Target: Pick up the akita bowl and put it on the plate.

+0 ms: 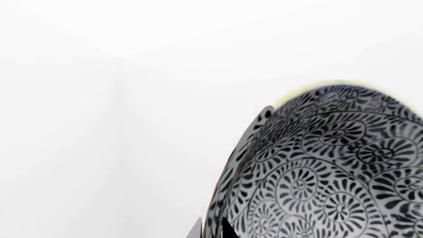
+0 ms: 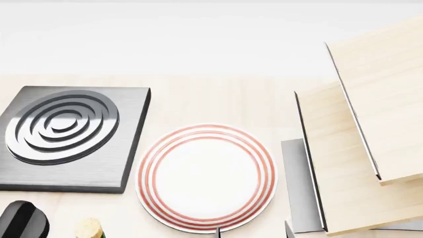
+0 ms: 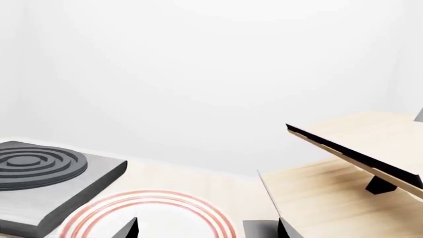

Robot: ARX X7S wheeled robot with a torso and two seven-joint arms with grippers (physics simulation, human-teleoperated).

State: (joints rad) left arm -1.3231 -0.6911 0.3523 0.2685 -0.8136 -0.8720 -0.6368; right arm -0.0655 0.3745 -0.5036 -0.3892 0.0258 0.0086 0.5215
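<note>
The akita bowl (image 1: pixel 330 168), white with a dense dark floral pattern, fills much of the left wrist view against a blank white background. My left gripper (image 1: pixel 210 231) is shut on its rim, with a grey finger outside and a black finger inside. Neither the bowl nor this gripper shows in the head view. The plate (image 2: pixel 206 178), white with red rings, lies flat on the wooden counter with nothing on it. My right gripper (image 3: pixel 208 230) stands open just before the plate (image 3: pixel 152 213), nothing between its fingers. Its fingertips (image 2: pixel 218 232) poke in at the head view's lower edge.
A dark grey square burner (image 2: pixel 66 136) with rings sits left of the plate. A light wooden shelf unit (image 2: pixel 357 148) with slanted boards stands at the right. A black rounded thing (image 2: pixel 23 220) and a cork top (image 2: pixel 88 229) are at the near left.
</note>
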